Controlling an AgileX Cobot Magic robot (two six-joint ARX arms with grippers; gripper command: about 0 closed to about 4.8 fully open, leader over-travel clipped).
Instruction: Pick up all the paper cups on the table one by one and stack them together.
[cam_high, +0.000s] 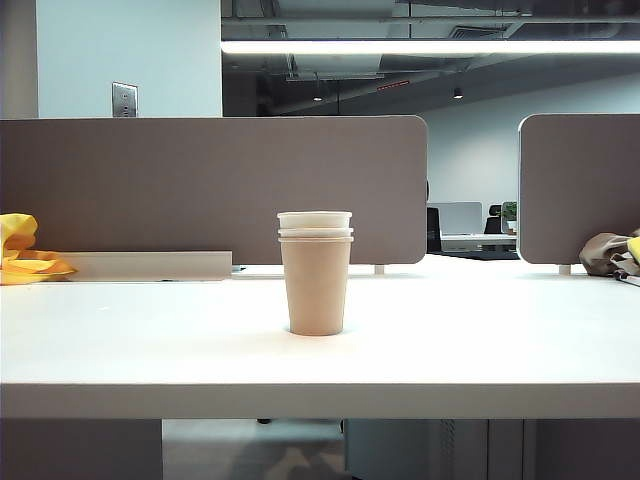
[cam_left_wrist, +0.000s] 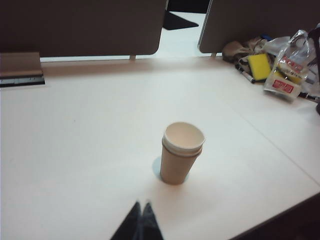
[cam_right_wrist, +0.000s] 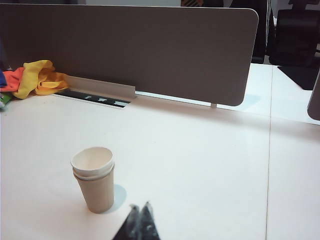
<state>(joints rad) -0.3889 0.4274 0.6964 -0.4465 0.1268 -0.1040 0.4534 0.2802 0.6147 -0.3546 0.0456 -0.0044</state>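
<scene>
The paper cups (cam_high: 316, 272) stand upright as one nested stack in the middle of the white table (cam_high: 480, 340): a beige-tan cup outside, two white rims showing above it. The same stack (cam_left_wrist: 182, 152) shows in the left wrist view and again (cam_right_wrist: 95, 178) in the right wrist view. My left gripper (cam_left_wrist: 141, 204) is shut and empty, held above the table a short way back from the stack. My right gripper (cam_right_wrist: 140, 205) is also shut and empty, beside the stack and apart from it. Neither gripper shows in the exterior view.
Grey-brown divider panels (cam_high: 210, 190) close off the back of the table. Yellow and orange cloth (cam_high: 22, 250) lies at the back left. A heap of bags, a yellow sponge and markers (cam_left_wrist: 277, 67) lies at the back right. A low grey strip (cam_high: 150, 265) runs along the left divider's foot.
</scene>
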